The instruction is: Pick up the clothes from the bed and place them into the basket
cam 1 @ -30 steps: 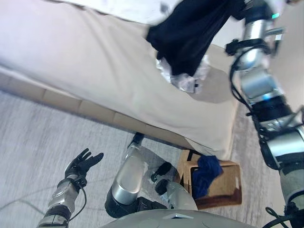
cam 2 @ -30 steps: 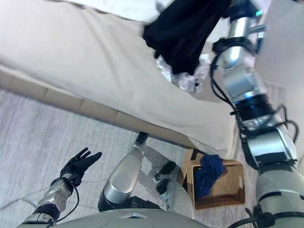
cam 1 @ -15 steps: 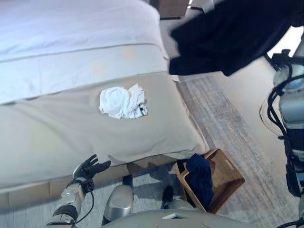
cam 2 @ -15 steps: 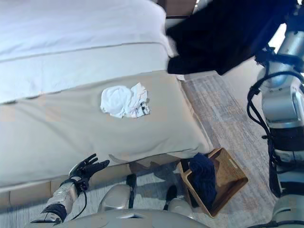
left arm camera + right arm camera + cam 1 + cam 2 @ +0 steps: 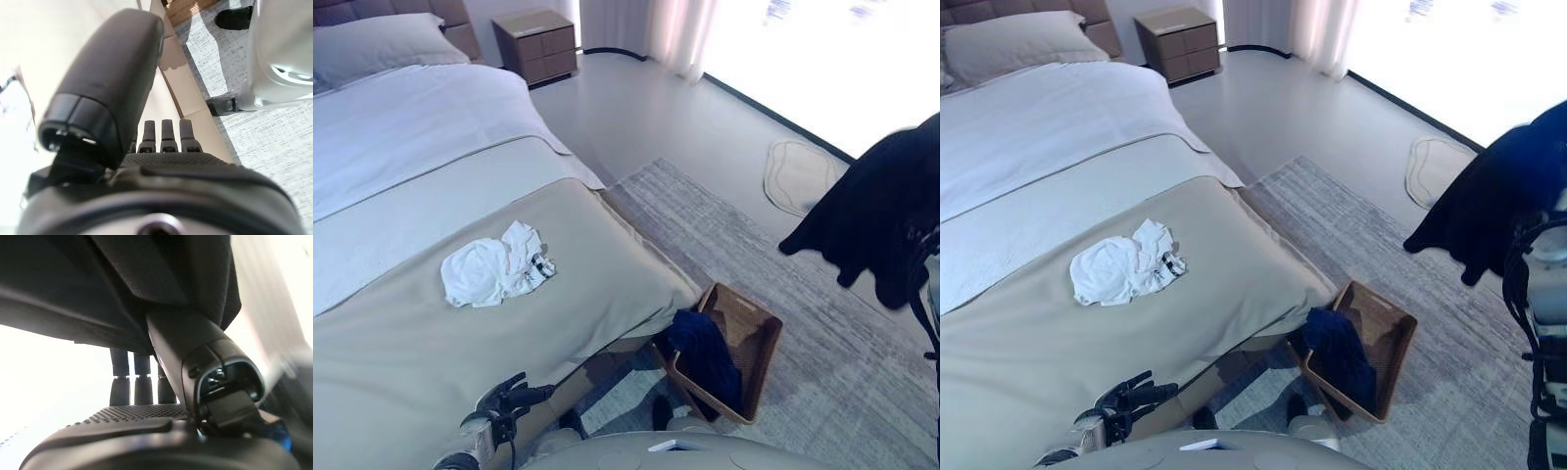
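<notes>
Black cloth, a dark garment (image 5: 876, 220), hangs in the air at the right of the scene, above the grey rug (image 5: 822, 294) and well clear of the bed (image 5: 431, 323). The right hand (image 5: 195, 352) has it: in the right wrist view the thumb and fingers run up into the folds and clamp the fabric. On the floor by the bed's corner stands a brown wicker basket (image 5: 749, 328), with a dark blue garment (image 5: 705, 348) draped over its near rim. A white crumpled garment (image 5: 494, 269) lies on the beige cover. The left hand (image 5: 504, 401) sits low at the bed's edge, fingers straight, holding nothing. A nightstand (image 5: 543, 44) stands by the headboard.
</notes>
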Tool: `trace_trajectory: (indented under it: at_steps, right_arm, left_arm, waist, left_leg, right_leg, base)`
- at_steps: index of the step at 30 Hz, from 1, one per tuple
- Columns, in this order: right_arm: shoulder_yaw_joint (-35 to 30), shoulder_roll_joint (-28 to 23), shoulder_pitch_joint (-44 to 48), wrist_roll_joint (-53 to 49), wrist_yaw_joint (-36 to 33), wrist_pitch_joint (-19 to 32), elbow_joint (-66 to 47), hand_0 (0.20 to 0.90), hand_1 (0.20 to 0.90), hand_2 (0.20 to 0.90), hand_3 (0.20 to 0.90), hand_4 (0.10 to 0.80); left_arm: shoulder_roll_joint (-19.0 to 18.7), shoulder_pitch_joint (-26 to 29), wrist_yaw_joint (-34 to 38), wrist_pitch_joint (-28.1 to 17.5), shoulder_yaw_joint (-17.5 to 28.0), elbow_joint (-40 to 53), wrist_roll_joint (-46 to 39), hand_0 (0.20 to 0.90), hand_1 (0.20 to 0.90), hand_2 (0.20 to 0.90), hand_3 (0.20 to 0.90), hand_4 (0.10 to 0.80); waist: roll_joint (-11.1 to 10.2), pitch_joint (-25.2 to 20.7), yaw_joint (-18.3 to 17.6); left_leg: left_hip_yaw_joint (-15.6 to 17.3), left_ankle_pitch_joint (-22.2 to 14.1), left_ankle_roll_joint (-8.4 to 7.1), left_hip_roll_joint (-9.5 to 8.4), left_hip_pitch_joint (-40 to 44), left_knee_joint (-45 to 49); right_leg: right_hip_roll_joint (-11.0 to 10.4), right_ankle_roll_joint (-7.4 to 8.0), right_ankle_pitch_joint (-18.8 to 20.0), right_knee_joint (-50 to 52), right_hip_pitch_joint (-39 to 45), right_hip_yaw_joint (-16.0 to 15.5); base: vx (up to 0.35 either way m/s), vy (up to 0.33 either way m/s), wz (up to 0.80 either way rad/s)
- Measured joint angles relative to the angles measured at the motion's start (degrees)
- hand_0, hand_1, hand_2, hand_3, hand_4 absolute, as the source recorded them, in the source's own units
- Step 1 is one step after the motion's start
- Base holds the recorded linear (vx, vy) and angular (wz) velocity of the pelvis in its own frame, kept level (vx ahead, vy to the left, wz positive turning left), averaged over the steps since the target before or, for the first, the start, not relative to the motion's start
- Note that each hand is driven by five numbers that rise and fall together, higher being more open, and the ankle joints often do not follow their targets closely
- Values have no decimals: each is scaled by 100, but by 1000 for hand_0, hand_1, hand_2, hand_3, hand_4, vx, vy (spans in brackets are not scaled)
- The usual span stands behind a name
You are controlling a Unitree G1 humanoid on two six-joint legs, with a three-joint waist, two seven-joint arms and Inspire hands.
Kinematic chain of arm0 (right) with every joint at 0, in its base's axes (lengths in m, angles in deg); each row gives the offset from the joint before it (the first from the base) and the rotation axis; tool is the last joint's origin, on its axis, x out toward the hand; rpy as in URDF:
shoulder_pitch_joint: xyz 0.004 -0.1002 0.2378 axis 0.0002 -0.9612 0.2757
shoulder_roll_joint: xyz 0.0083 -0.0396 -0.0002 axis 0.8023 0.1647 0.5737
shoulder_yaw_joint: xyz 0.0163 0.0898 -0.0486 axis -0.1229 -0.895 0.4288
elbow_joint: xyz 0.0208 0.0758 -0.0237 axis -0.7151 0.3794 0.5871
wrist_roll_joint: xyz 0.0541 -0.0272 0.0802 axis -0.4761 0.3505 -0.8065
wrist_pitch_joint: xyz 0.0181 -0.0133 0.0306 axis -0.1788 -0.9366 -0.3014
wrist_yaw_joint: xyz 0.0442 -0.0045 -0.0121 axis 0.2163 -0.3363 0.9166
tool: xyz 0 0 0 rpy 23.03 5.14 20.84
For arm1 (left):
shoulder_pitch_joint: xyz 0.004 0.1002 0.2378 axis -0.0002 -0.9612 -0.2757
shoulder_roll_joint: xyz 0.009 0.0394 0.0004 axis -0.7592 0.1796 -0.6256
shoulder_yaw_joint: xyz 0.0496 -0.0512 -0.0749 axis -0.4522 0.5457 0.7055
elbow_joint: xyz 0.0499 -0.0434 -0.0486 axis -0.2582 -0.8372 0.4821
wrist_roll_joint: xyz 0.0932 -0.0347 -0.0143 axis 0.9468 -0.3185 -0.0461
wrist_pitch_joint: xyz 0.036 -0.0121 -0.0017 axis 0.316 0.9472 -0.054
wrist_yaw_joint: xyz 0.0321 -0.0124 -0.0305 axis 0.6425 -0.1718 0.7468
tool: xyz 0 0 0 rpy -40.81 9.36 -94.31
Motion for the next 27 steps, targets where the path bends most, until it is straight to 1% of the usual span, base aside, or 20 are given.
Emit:
trace_trajectory:
  at_steps: [1, 3, 4, 5, 6, 7, 9, 10, 11, 12, 13, 14, 16, 17, 18, 20, 21, 22, 24, 27]
  right_arm:
    - [228, 56, -93, 141, 211, -53, 202, 300, 300, 300, 200, 100]
    - [531, 199, -165, 277, 381, -130, 521, 300, 300, 300, 200, 100]
    - [815, 223, -223, 351, 446, -216, 719, 300, 300, 300, 200, 100]
    - [912, 226, -226, 351, 455, -239, 801, 300, 300, 300, 200, 100]
    - [1028, 225, -222, 352, 455, -280, 895, 300, 300, 300, 200, 100]
    - [1187, 225, -112, 361, 421, -298, 1050, 300, 300, 300, 200, 100]
    - [1508, 228, 390, 456, 325, -338, 1452, 300, 300, 300, 200, 100]
    - [1547, 229, 536, 462, 307, -351, 1555, 300, 300, 300, 200, 100]
    - [1667, 228, 944, 466, 265, -412, 1819, 300, 300, 300, 200, 100]
    - [1681, 229, 1232, 467, 255, -459, 1954, 300, 300, 300, 200, 100]
    - [1706, 231, 1474, 466, 215, -468, 2085, 300, 300, 300, 200, 100]
    - [1844, 230, 1771, 488, 157, -470, 2294, 300, 300, 300, 200, 100]
    - [2091, 229, 2241, 583, 146, -526, 2582, 300, 300, 300, 200, 100]
    - [2179, 229, 2398, 637, 154, -556, 2668, 300, 300, 300, 200, 100]
    - [2256, 228, 2515, 711, 166, -599, 2715, 300, 300, 300, 200, 100]
    - [2507, 227, 2739, 726, 219, -691, 2886, 300, 300, 300, 200, 100]
    - [2628, 233, 2839, 728, 261, -763, 2984, 726, 726, 726, 697, 597]
    - [2784, 280, 2938, 727, 326, -809, 3157, 900, 900, 900, 900, 800]
    - [3021, 485, 3035, 722, 394, -905, 3509, 900, 900, 900, 900, 800]
    - [3058, 641, 3100, 721, 376, -995, 3666, 900, 900, 900, 900, 800]
  left_arm:
    - [-5, 1, 1, 4, -4, 32, -1, 900, 900, 900, 900, 800]
    - [-13, 2, 1, 14, -11, 54, -2, 900, 900, 900, 900, 800]
    - [-19, 23, 4, 33, -82, 111, -8, 900, 900, 900, 900, 800]
    - [-23, 63, 4, 33, -140, 133, -12, 900, 900, 900, 900, 800]
    - [-28, 149, 6, 33, -247, 166, -36, 900, 900, 900, 900, 800]
    - [-48, 282, 13, 30, -405, 171, -144, 900, 900, 900, 900, 800]
    - [-106, 619, 69, 22, -733, 273, -381, 900, 900, 900, 900, 800]
    - [-125, 657, 67, 5, -794, 299, -430, 900, 900, 900, 900, 800]
    - [-143, 921, 58, -31, -900, 410, -617, 900, 900, 900, 900, 800]
    - [-151, 1135, 60, -46, -928, 506, -708, 900, 900, 900, 900, 800]
    - [-157, 1299, 65, -103, -973, 618, -827, 900, 900, 900, 900, 800]
    - [-173, 1400, 91, -205, -1064, 766, -963, 900, 900, 900, 900, 800]
    - [-182, 1582, 90, -322, -1238, 978, -1197, 900, 900, 900, 900, 800]
    - [-160, 1664, 87, -386, -1303, 1040, -1301, 900, 900, 900, 900, 800]
    - [-141, 1727, 83, -398, -1351, 1141, -1380, 900, 900, 900, 900, 800]
    - [-133, 1761, 25, -456, -1407, 1302, -1581, 900, 900, 900, 900, 800]
    - [-130, 1767, 13, -517, -1423, 1325, -1623, 900, 900, 900, 900, 800]
    - [-140, 1757, 9, -537, -1419, 1350, -1716, 900, 900, 900, 900, 800]
    - [-149, 1767, 12, -569, -1417, 1350, -1763, 900, 900, 900, 900, 800]
    - [-149, 1786, -6, -663, -1422, 1395, -1940, 900, 900, 900, 900, 800]
  waist:
    - [14, -7, -27]
    - [41, -18, -45]
    - [106, -53, -51]
    - [144, -49, -52]
    - [210, -39, -45]
    - [299, 19, -38]
    - [462, 305, -69]
    - [485, 384, -62]
    - [594, 647, -64]
    - [671, 883, -51]
    - [751, 1123, -32]
    - [819, 1311, -6]
    - [960, 1641, 69]
    - [1046, 1815, 62]
    - [1153, 2041, 53]
    - [1359, 2210, 51]
    - [1424, 2240, 48]
    - [1438, 2232, 69]
    - [1440, 2232, 117]
    - [1441, 2231, 126]
  left_leg:
    - [51, 13, -18, 19, -24, 4]
    - [78, 24, -35, 48, -51, 3]
    - [92, 30, -34, 84, -175, 0]
    - [91, 63, -39, 72, -256, 8]
    - [92, 125, -34, 54, -423, 26]
    - [96, 239, 13, 40, -618, 28]
    - [120, 343, 91, 3, -970, 77]
    - [131, 339, 90, -9, -1039, 78]
    - [165, 385, 68, -33, -1234, 72]
    - [175, 390, 34, -30, -1341, 39]
    - [187, 436, -12, -45, -1437, 33]
    - [215, 469, -49, -59, -1563, 33]
    - [145, 494, -101, -111, -1781, 45]
    - [113, 516, -88, -130, -1857, 67]
    - [84, 562, -30, -133, -1869, 90]
    - [65, 597, -29, -133, -2067, 83]
    - [48, 678, 16, -136, -2155, 80]
    - [44, 687, 21, -141, -2220, 75]
    - [11, 713, 26, -110, -2239, 63]
    - [-59, 716, 23, -112, -2245, 36]
  right_leg:
    - [6, 2, -1, -47, -26, 5]
    - [32, -1, 3, -47, -65, 22]
    - [41, 16, 5, -44, -197, 32]
    - [42, 45, 44, -44, -284, 35]
    - [44, 38, 196, -37, -452, 57]
    - [39, 51, 318, -24, -653, 80]
    - [5, 82, 469, 14, -1029, 96]
    - [-7, 83, 471, 27, -1096, 97]
    - [-35, 47, 515, 53, -1314, 116]
    - [-62, 88, 512, 62, -1453, 123]
    - [-78, 86, 512, 81, -1581, 120]
    - [-92, 71, 502, 117, -1758, 120]
    - [-134, 47, 511, 211, -2074, 81]
    - [-142, 24, 591, 233, -2143, 71]
    - [-140, -6, 654, 236, -2144, 61]
    - [-131, -31, 689, 190, -2325, 63]
    - [-126, -83, 778, 169, -2409, 67]
    - [-121, -86, 785, 162, -2498, 94]
    - [-89, -132, 820, 150, -2525, 86]
    - [-91, -132, 819, 127, -2527, 44]
  base:
    - [-108, -168, -16]
    - [-159, -143, -10]
    - [-181, -94, -4]
    - [-302, -101, -5]
    - [-294, -107, -6]
    - [-459, -152, -10]
    - [-398, -109, -8]
    - [-243, -82, -6]
    - [-174, -86, -6]
    - [-247, -118, -5]
    - [-215, -91, -11]
    - [-229, -117, -17]
    - [-136, -88, -27]
    - [-101, -45, -15]
    - [-82, -35, -2]
    - [-66, -21, -2]
    - [-54, -24, -9]
    - [-41, -17, -12]
    - [-15, -9, -6]
    - [-6, 23, 2]
